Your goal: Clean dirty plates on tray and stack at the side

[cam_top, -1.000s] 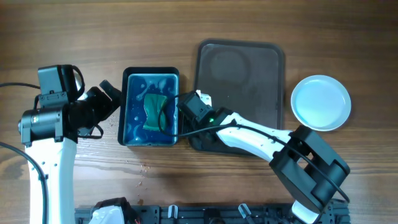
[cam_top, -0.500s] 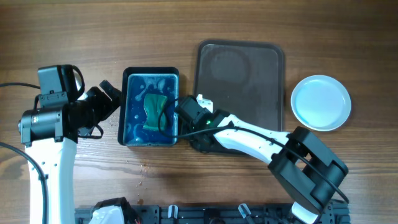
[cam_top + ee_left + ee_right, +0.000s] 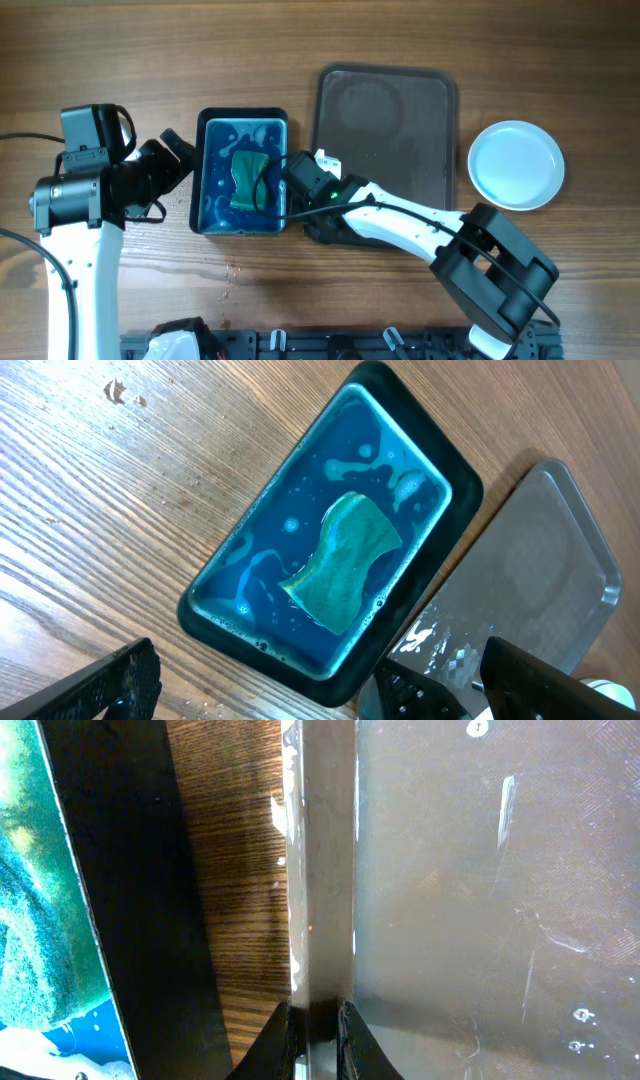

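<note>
At the tray's left rim, the right gripper (image 3: 315, 1038) is nipped almost shut on the edge.
Its fingers clamp the wet brown tray (image 3: 450, 870) on a wood-grain table (image 3: 300, 40). Just beside it on the other side is a black dish (image 3: 215, 622) of blue liquid holding a green sponge (image 3: 345, 560). Past the dish, the left gripper (image 3: 318, 670) is spread wide and holds nothing. Beyond the tray's far side a white plate (image 3: 515, 165) rests on the wood.
</note>
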You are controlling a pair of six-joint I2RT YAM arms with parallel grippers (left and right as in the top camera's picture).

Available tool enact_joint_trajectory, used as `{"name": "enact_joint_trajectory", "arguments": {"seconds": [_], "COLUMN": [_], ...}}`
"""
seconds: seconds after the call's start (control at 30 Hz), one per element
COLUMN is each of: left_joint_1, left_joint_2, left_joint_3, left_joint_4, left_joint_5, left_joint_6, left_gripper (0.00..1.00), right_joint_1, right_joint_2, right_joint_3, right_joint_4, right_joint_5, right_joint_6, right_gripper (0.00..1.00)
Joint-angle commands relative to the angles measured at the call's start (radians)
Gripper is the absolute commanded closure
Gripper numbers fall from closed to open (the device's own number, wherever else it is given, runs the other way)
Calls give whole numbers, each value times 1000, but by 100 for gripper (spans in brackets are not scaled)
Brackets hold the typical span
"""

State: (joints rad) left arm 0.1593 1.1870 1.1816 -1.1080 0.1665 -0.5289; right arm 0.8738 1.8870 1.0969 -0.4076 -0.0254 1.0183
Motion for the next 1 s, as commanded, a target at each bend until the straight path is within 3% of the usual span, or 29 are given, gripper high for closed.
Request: {"name": "enact_joint_trajectory", "arguments": {"seconds": [0.0, 0.33, 0.43, 0.5, 0.63, 0.7, 0.73, 0.77, 0.97], "left_joint_1": [6, 6, 6, 6, 6, 6, 6, 6, 6], "left_joint_2": [-7, -7, -7, -7, -7, -7, -7, -7, -7], "left_joint_3": [12, 12, 12, 12, 12, 12, 12, 12, 12], "left_joint_4": [0, 0, 0, 0, 0, 0, 0, 0, 0], "left_joint_5": [12, 12, 12, 12, 12, 12, 12, 12, 12], "left_joint_6": [1, 1, 1, 1, 1, 1, 1, 1, 1], "left_gripper": [0, 0, 0, 0, 0, 0, 0, 0, 0], "right_joint_1": [6, 5, 2, -6, -30, -57, -76, -99, -293], "right_joint_2": [93, 93, 79, 40, -103, -211, -261, -306, -426], "right_joint_3": [-44, -45, -44, -34, -15, -15, -15, -15, -15], "right_joint_4": [-59, -153, -151, -147, -169, -198, -212, -230, -331], "right_joint_5": [-80, -80, -81, -83, -40, -9, 3, 11, 2], "right_joint_6": [65, 169, 117, 0, -164, -225, -265, -307, -525], "right_gripper": [96, 96, 95, 94, 85, 76, 64, 60, 47]}}
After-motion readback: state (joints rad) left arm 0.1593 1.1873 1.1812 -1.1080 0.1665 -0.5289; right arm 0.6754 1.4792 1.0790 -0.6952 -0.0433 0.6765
